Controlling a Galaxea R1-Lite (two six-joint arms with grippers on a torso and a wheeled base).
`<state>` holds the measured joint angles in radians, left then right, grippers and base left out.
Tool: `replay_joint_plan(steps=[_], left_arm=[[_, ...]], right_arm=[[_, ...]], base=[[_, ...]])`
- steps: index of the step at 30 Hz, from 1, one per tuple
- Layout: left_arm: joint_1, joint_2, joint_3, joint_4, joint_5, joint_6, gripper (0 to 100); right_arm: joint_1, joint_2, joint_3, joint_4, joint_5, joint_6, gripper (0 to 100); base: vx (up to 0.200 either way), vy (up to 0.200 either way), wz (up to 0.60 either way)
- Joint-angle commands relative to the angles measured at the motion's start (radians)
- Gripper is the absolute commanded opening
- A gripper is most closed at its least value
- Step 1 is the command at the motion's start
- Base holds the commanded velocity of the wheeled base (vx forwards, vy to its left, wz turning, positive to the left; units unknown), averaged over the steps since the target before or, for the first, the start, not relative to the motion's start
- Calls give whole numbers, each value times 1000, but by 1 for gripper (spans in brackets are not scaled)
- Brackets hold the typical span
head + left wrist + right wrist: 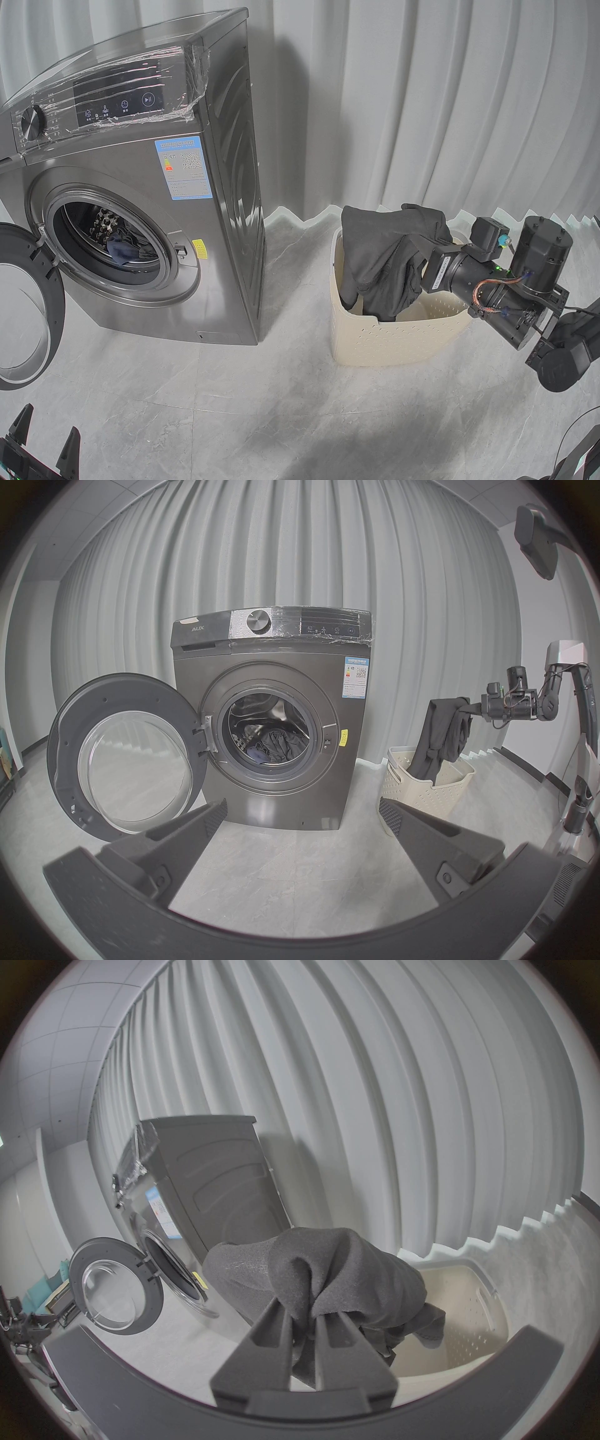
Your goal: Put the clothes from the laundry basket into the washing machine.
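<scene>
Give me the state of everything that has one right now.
Door, open wide.
Drum, clothes inside.
Right pincer, shut on garment.
Left pincer, open, empty.
Garment, lifted, lower end hanging into basket.
Basket, upright.

On the washing machine (234, 187) front, a blue label (183, 167) with a QR code and small coloured bars, its print too fine to read. Lower down, a small yellow sticker (200, 249), illegible. On the film-covered control panel (119, 100), a play/pause symbol (148, 99) beside smaller icons.
</scene>
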<state>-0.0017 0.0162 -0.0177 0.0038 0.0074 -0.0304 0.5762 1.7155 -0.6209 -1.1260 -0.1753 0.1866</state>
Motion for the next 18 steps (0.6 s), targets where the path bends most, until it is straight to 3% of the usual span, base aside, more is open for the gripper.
replay_joint_plan(steps=[1,13,18], left_arm=[[0,-15,16,1,-1,0,100],[0,-15,16,1,-3,-5,100],[0,-15,16,1,-3,-2,100]], right_arm=[[19,-77,9,0,0,-7,0],[45,-152,9,3,17,-32,0],[57,-148,9,0,17,-32,0]], base=[[0,0,0],[-200,0,0],[0,0,0]])
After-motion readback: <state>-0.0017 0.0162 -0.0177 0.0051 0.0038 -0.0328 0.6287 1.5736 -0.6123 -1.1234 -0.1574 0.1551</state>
